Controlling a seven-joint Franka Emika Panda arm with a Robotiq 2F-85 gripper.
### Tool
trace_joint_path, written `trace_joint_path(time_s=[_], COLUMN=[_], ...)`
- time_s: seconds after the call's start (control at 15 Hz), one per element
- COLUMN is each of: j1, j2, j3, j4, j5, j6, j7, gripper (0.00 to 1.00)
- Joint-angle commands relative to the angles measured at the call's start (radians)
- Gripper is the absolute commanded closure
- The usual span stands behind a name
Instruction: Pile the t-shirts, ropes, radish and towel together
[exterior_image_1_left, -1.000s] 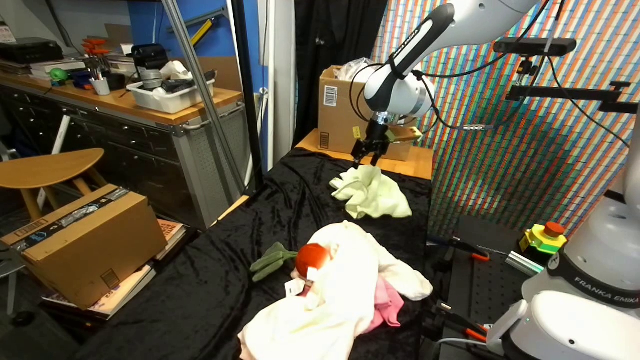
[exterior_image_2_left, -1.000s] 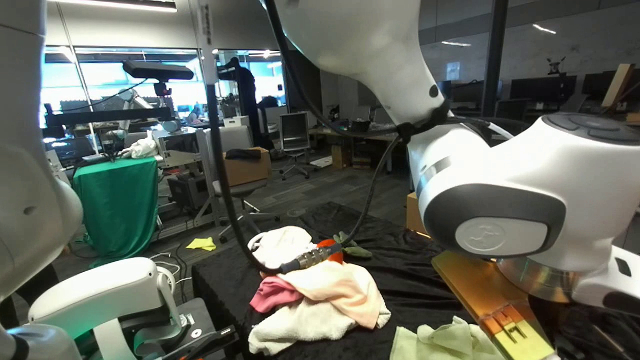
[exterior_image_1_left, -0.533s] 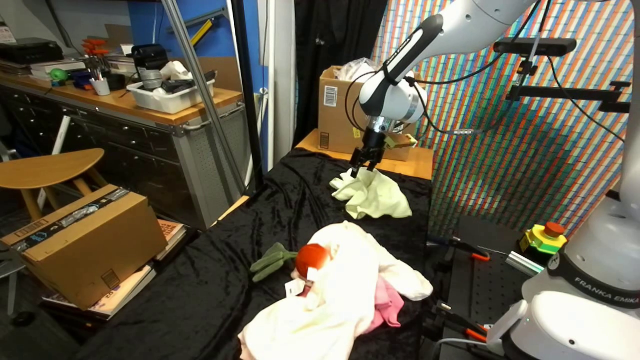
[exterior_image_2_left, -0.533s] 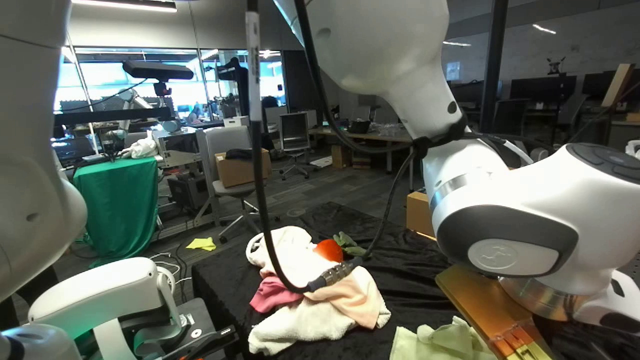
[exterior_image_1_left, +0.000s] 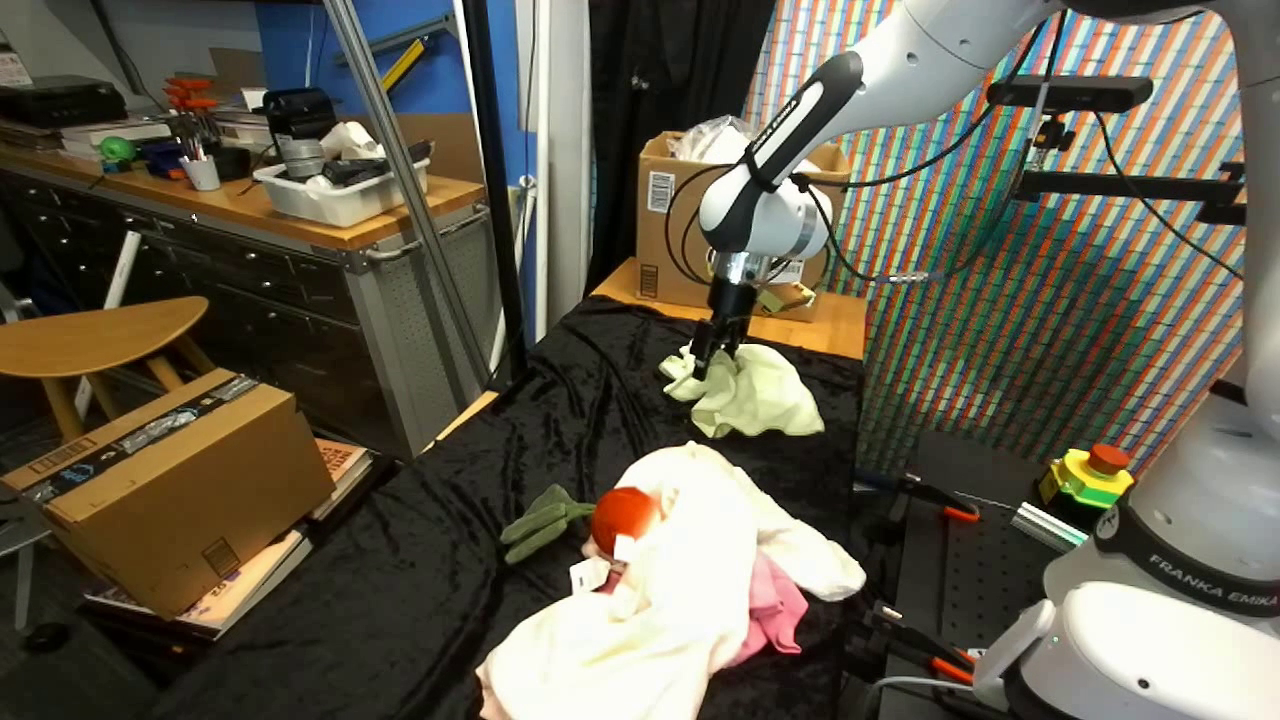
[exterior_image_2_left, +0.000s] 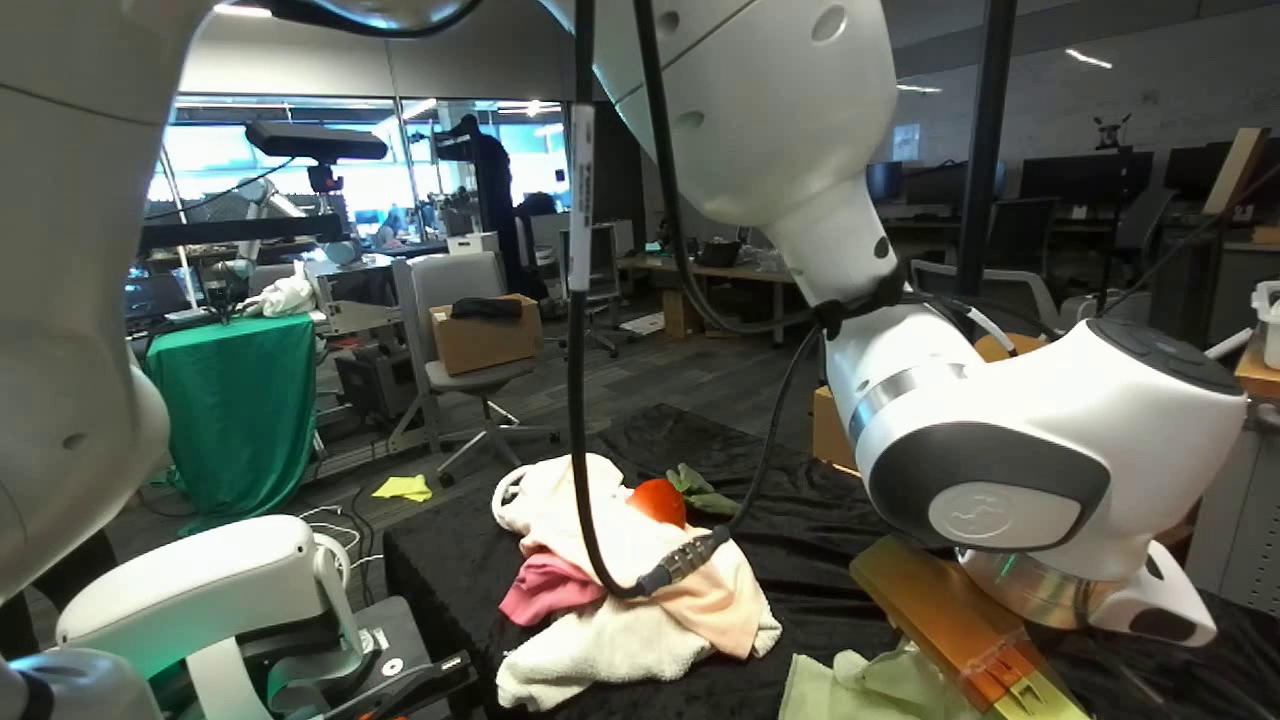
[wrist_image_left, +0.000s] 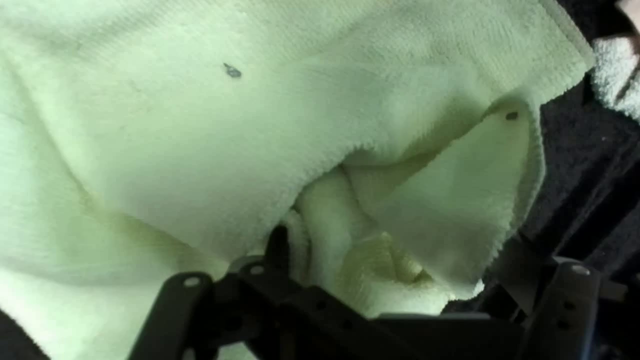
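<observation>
A crumpled pale green towel (exterior_image_1_left: 760, 395) lies at the far end of the black-covered table; it also shows in an exterior view (exterior_image_2_left: 860, 685) and fills most of the wrist view (wrist_image_left: 240, 130). My gripper (exterior_image_1_left: 716, 362) points down with its fingertips at the towel's folds. In the wrist view the jaws (wrist_image_left: 395, 255) are spread apart, with loose folds between them. A cream and white cloth heap (exterior_image_1_left: 690, 570) with pink cloth (exterior_image_1_left: 776, 605) lies nearer. A round red-orange radish (exterior_image_1_left: 625, 518) with green leaves (exterior_image_1_left: 540, 525) rests against the heap. I cannot make out any ropes.
A cardboard box (exterior_image_1_left: 665, 220) stands behind the towel at the table's far end. The robot base (exterior_image_1_left: 1180, 520) and an emergency stop button (exterior_image_1_left: 1088, 478) are beside the table. A cable (exterior_image_2_left: 580, 400) hangs from the arm. Another box (exterior_image_1_left: 180, 490) sits off the table.
The gripper has come down from just above the towel into its folds, moving slightly toward the heap side. The towel, heap and radish look unmoved.
</observation>
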Motion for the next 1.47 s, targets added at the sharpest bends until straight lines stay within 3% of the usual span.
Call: trace_joint_path(time_s=[0.0,0.27,0.33,0.4,0.47,0.53,1.07,1.27,1.4], j1=[0.035,0.045,0.045,0.043,0.043,0.042,0.027,-0.002,-0.024], j2=[0.015,0.012,0.013,0.013,0.015,0.018,0.03,0.018,0.006], j3=[-0.03,-0.042,-0.042,-0.04,-0.04,-0.039,-0.026,-0.002,0.017], j4=[0.021,0.01,0.009,0.008,0.008,0.008,0.005,0.002,-0.003], j5=[-0.083,-0.138,-0.142,-0.143,-0.143,-0.14,-0.119,-0.085,-0.056], j6=[-0.024,-0.003,0.005,0.012,0.02,0.025,0.055,0.031,0.023], j7=[0.028,0.05,0.052,0.053,0.058,0.059,0.091,0.062,0.042], gripper=[0.0,0.0,0.04,0.12,0.29,0.29,0.92,0.99,0.95])
